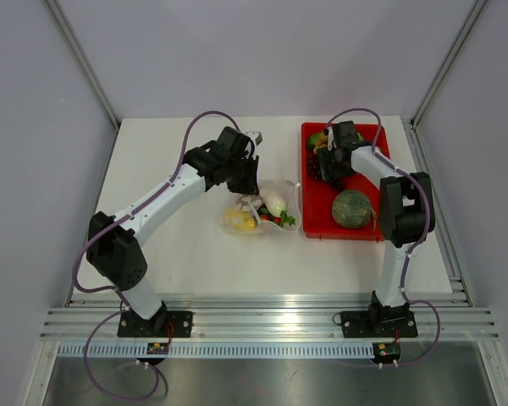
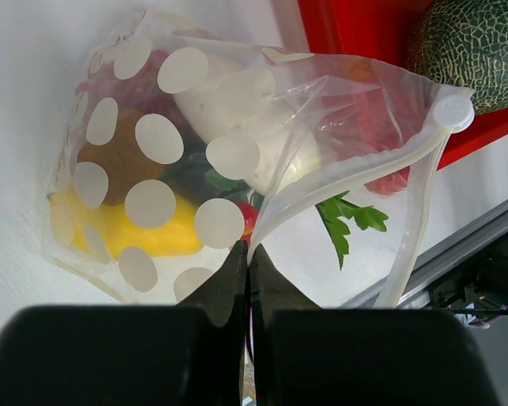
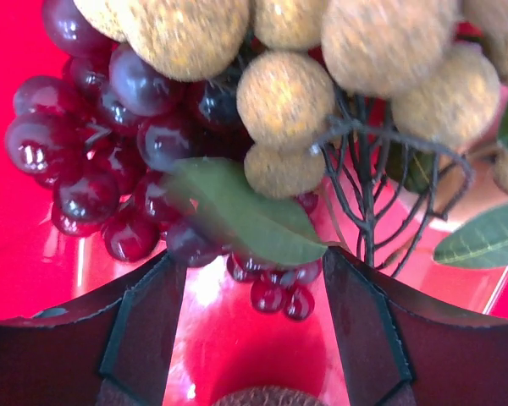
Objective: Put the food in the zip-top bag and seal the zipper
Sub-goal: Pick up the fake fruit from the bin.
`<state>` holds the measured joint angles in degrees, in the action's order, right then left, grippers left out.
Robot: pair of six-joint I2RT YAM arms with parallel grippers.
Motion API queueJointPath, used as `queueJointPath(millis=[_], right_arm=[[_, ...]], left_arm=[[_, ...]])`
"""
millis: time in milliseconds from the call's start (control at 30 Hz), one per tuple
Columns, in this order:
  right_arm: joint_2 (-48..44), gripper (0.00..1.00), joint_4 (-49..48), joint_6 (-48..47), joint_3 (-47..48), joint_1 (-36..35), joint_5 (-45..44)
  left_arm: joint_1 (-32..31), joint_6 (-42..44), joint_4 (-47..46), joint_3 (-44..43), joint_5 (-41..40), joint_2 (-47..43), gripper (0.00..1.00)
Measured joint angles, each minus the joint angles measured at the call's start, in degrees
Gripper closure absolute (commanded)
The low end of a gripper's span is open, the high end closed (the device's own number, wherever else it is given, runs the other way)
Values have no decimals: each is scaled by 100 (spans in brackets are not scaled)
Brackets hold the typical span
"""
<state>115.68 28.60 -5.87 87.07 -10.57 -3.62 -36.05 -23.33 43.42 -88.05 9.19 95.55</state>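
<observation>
The clear, crinkly plastic zip-top bag [image 2: 212,80] bore a pattern of round white dots, and its press-seal zipper [image 2: 356,173] was milky white. Through it showed a yellow lemon-like piece [image 2: 152,233], a white rounded piece [image 2: 245,118] and a green leafy sprig [image 2: 347,222]. The rectangular plastic tray [image 1: 322,220] was bright red. The round melon [image 1: 352,208] was green with a pale net pattern, the grape bunch [image 3: 93,161] dark purple, the round longan-like fruits [image 3: 279,93] speckled tan, their leaf [image 3: 245,216] green. The bench [image 1: 178,245] was white, the left pincer [image 2: 248,258] black.
</observation>
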Motion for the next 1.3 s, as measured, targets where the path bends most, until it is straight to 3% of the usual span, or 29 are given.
queueJointPath(millis=[133,200,333,400,500,567,1033,1300], right_arm=[[197,30,-199,-192,-9,0,-20],[306,35,-302,-227,-26,-2,-13],[378,63,-448,-271,-131,-11,-24],[372,69,-503,-273,-181,-9,-42],[232,91,-667,-212,-407,-11,-20],[39,96,-697,-149,-599,-15,7],[-2428,96,-22,728,-1231,-15,409],[-3261,96,601,1058,-1233,-20,741]], left_arm=[[11,2,26,-4,0,15,100],[13,2,28,-9,0,22,100],[15,2,48,-11,-9,22,100],[15,2,52,-11,-15,22,100],[15,2,52,-11,-17,22,100],[15,0,50,-11,-17,22,100],[59,101,57,-299,-7,168,100],[96,98,35,-299,17,258,100]])
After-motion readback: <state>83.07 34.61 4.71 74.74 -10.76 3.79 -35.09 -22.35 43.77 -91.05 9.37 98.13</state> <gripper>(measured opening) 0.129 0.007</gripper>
